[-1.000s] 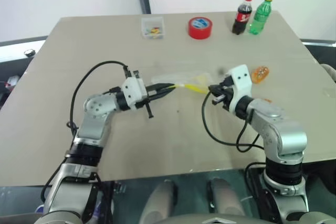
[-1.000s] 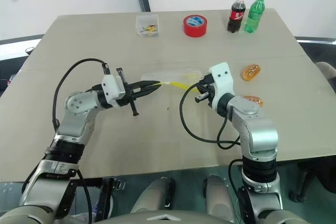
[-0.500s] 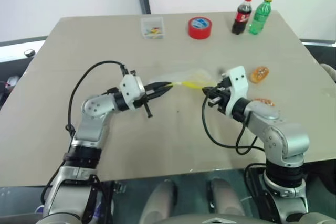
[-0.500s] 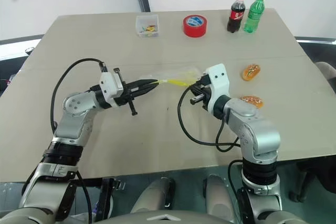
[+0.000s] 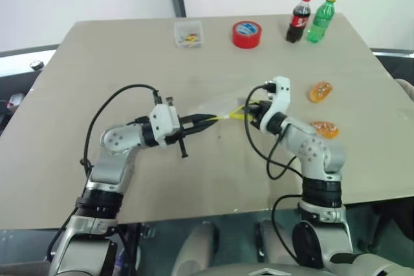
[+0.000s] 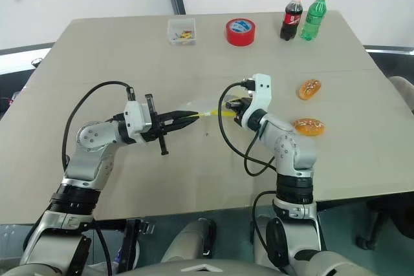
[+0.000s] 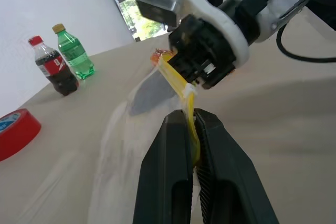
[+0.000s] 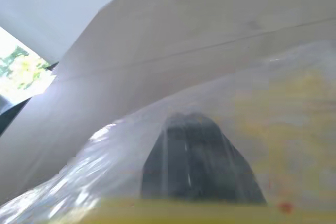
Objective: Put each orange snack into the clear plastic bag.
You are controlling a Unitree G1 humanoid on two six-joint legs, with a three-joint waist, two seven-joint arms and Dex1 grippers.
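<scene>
The clear plastic bag hangs stretched between my two grippers above the table's middle, its yellow seal strip parting. My left gripper is shut on one end of the strip; in the left wrist view its fingertips pinch the yellow edge. My right gripper is shut inside the bag's mouth, and its fingers show through the crinkly film. Two orange snacks lie on the table to the right of my right arm: one farther back, the other nearer.
Along the far edge stand a small clear box, a red tape roll, a cola bottle and a green bottle. Black cables loop from both wrists over the tabletop.
My right gripper has swung forward and left, closer to the left gripper, with its forearm folding in. The bag's strip is now parting into an open mouth between them. The left gripper has hardly moved.
</scene>
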